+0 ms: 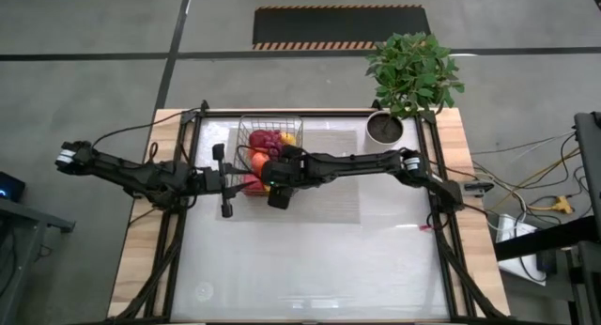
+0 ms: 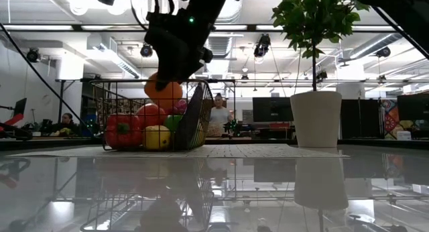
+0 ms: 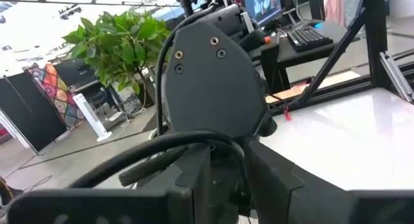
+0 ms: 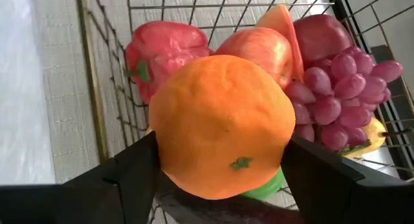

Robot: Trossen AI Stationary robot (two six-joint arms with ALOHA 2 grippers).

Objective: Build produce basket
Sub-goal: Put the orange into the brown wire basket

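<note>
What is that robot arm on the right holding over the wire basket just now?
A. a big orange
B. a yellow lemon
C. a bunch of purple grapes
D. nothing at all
A. In the right wrist view the orange sits clamped between the two dark jaws of the right gripper, above the basket, where the grapes and a red pepper already lie.
</note>
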